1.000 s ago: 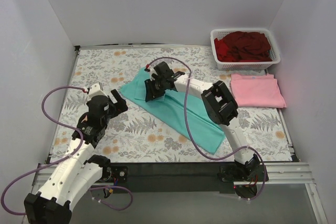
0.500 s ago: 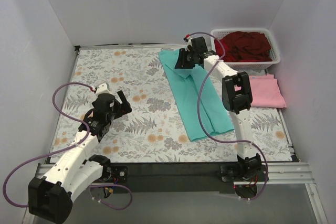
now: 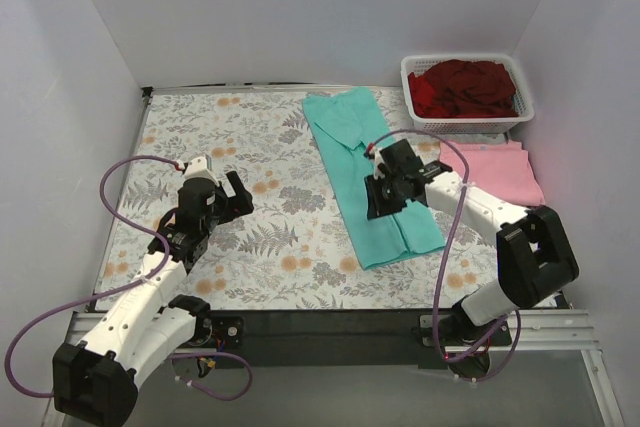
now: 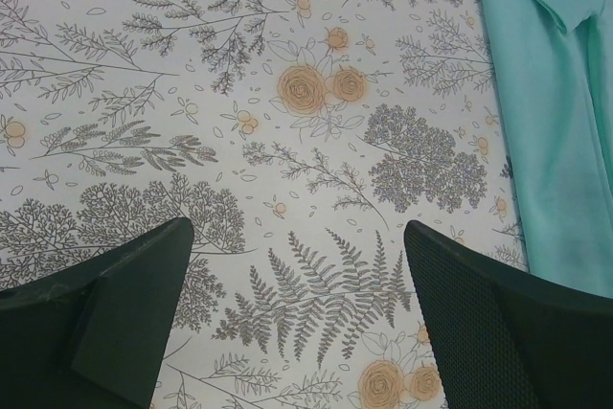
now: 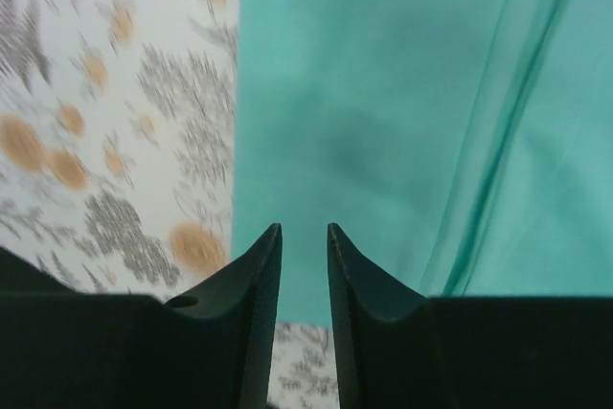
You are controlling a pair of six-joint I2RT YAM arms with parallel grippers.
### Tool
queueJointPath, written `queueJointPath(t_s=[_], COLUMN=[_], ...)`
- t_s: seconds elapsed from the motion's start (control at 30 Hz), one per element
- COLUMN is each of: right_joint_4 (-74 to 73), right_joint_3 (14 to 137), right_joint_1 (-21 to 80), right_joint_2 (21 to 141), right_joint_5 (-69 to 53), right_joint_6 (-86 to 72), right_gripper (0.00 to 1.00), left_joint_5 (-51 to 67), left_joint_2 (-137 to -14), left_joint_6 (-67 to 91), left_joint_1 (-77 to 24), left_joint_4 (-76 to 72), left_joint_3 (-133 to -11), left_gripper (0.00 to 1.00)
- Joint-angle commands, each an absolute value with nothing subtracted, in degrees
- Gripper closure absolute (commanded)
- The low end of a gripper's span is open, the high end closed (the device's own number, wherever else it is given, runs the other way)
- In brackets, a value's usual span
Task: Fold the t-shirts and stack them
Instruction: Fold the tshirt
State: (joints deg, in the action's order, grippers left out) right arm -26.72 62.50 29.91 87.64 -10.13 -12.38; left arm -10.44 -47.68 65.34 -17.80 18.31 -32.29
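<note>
The teal-green t-shirt (image 3: 350, 137) lies as a long folded strip from the back of the table toward the front right. It also shows in the left wrist view (image 4: 565, 141) and the right wrist view (image 5: 383, 93). My right gripper (image 3: 377, 203) hovers over the strip's left edge near its lower half; in its own view (image 5: 305, 229) the jaws stand a little apart with nothing between them. My left gripper (image 3: 236, 197) is wide open and empty over the floral cloth (image 4: 297, 237), left of the shirt. The light pink t-shirt (image 3: 490, 172) lies folded at the right. Dark red t-shirts (image 3: 465, 85) fill the basket.
The white lattice basket (image 3: 414, 97) stands at the back right corner, with the pink shirt just in front of it. White walls close in the table on the left, back and right. The floral tablecloth (image 3: 200, 127) covers the table.
My right gripper let go of the teal shirt's far end near the basket and came back toward the front, over the strip's middle. The shirt now lies straighter than before. The left arm barely moved.
</note>
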Motion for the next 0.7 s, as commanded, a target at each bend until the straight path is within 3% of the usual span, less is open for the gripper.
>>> queueJointPath(t_s=[0.0, 0.3, 0.67], right_joint_4=[-32.3, -32.3, -32.3], right_joint_3=[53.6, 48.2, 62.8], right_joint_1=[33.8, 43.1, 52.9], right_joint_2=[83.3, 85.3, 103.5], right_joint_5=[-6.7, -7.0, -10.3], right_joint_6=[-13.6, -19.0, -21.0], right_gripper=[0.69, 0.69, 0.69], left_joint_5=[-9.8, -8.6, -8.1], left_joint_2=[-47.6, -47.8, -50.5], left_joint_6=[64.2, 64.2, 65.0], left_joint_1=[-17.9, -17.8, -17.8], left_joint_4=[17.3, 17.3, 18.4], left_joint_3=[-32.0, -32.0, -33.0], left_gripper=[0.08, 0.08, 0.08])
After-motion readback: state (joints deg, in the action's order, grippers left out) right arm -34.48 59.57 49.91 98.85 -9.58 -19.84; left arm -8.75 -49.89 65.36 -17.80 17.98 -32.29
